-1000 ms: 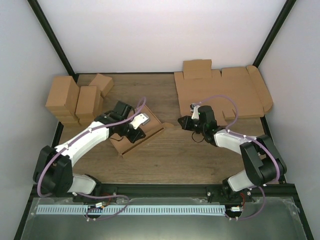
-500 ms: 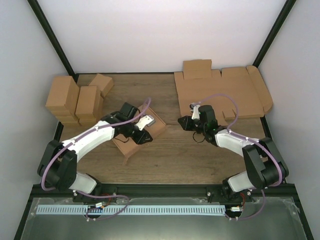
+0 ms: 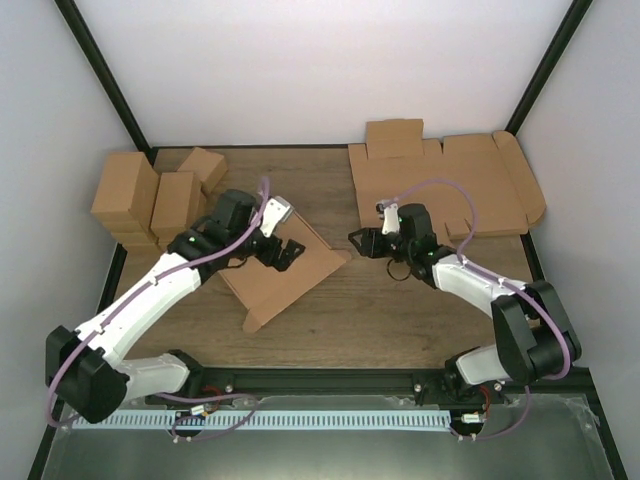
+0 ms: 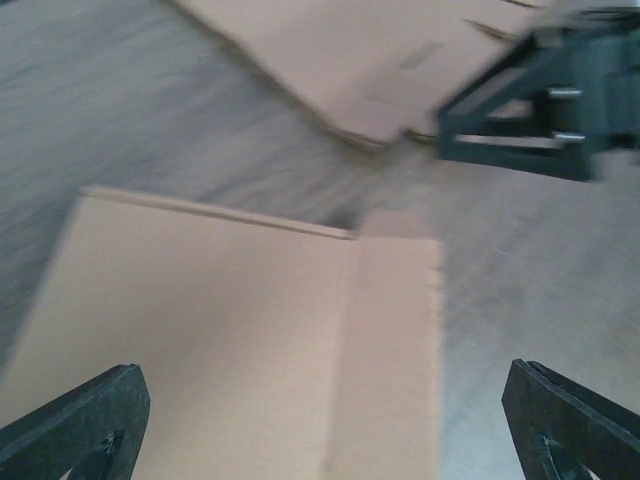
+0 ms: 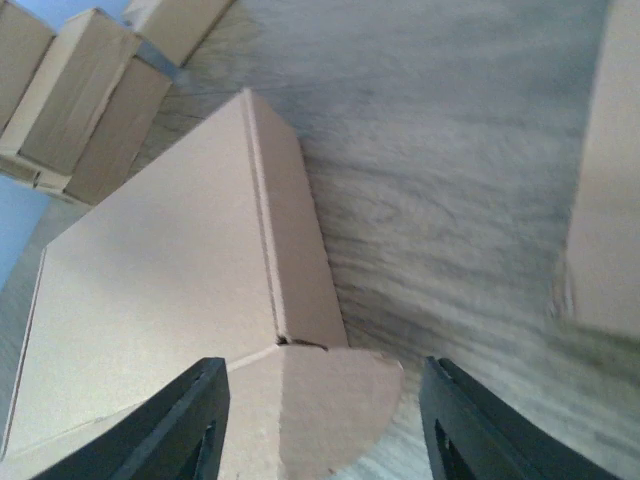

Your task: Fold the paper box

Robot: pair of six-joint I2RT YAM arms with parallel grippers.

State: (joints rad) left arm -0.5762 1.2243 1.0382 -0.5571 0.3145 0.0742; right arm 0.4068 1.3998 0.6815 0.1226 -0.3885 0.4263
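Table [image 3: 400, 310] bears all. Flat sheet [image 3: 440, 185] lies behind-right of the box [image 3: 290, 275], a narrow gap away, probably stock kept out of the work zone. Box rests closed and skewed between the arms, in reach of both. Cartons [image 3: 150, 200] are stacked behind-left of the box, likely parked aside. Left gripper [image 3: 283, 248] hovers over the box top, jaws spread wide, empty. Right gripper [image 3: 357, 240], at the box's right corner, has jaws parted in the air near a protruding rounded flap, not clamping, which suggests release.

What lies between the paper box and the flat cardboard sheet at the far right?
Only the right gripper, above the wooden table; the top view shows it.
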